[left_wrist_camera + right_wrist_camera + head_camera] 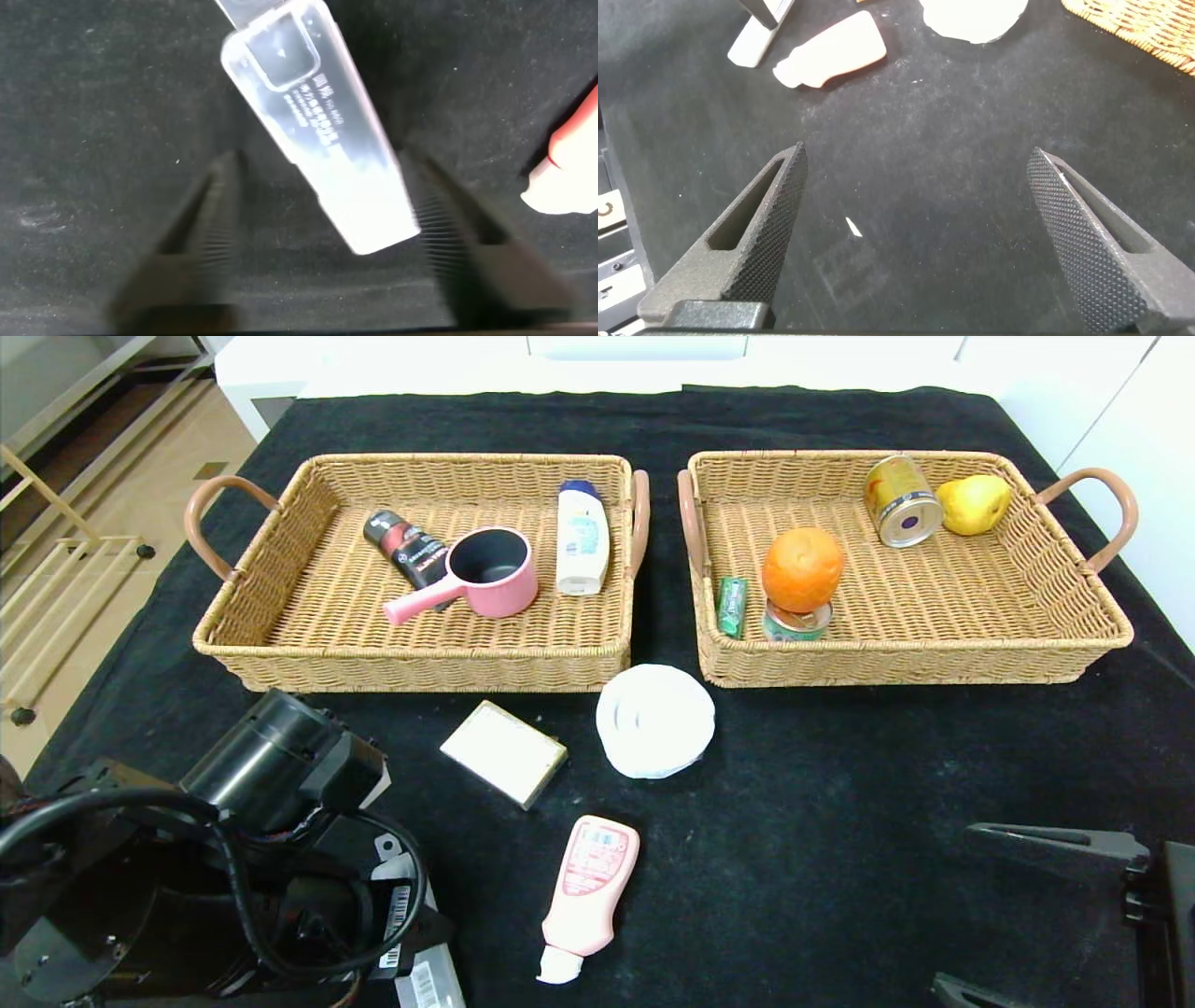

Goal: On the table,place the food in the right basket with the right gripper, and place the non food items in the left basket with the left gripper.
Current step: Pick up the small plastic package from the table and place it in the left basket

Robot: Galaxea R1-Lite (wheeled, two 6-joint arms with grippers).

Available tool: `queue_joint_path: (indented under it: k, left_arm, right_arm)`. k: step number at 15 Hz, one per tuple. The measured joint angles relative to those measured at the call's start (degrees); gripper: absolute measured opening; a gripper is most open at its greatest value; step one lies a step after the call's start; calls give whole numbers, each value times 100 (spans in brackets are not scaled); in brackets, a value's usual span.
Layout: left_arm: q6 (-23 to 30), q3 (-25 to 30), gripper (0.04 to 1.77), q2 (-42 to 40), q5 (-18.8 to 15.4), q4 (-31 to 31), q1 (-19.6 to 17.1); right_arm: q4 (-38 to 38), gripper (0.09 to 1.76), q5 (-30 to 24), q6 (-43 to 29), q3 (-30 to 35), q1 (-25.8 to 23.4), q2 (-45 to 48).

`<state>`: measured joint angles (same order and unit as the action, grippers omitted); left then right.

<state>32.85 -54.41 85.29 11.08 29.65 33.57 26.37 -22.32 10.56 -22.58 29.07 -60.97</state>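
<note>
The translucent oblong case [313,121] is straddled by the left gripper [322,238] at the near left of the table [840,784], its fingers spread either side, not touching. The pink bottle [590,887] lies just beside — beige box [504,753] and white tub [655,720] nearer the left basket [280,653]. The right gripper [920,243] is held wide apart over bare cloth — orange [803,569], tin [796,621] and gum pack [732,606] sit in the right basket [934,658].

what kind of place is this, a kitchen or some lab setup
Probably a staged robot test setup, not a kitchen: a table draped in black cloth, two matching wicker baskets for sorting, and plain white furniture behind.

on the table [840,784], a white tub [655,720], beige box [504,752] and pink bottle [588,894] lie before the left basket [308,588] and right basket [1027,616].
</note>
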Motion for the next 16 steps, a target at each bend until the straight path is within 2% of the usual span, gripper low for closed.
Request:
queue_joint_path:
  k: [4, 5, 16]
  left_arm:
    - [-9, -16, 71, 99, -1, -2, 10]
    - [-11, -16, 66, 115, 0, -5, 16]
    - [16, 35, 66, 93, -11, -18, 0]
  right_arm:
    - [1, 171, 0, -1, 4, 0, -22]
    - [1, 171, 0, 0, 6, 0, -33]
    - [-20, 171, -5, 2, 56, 69, -35]
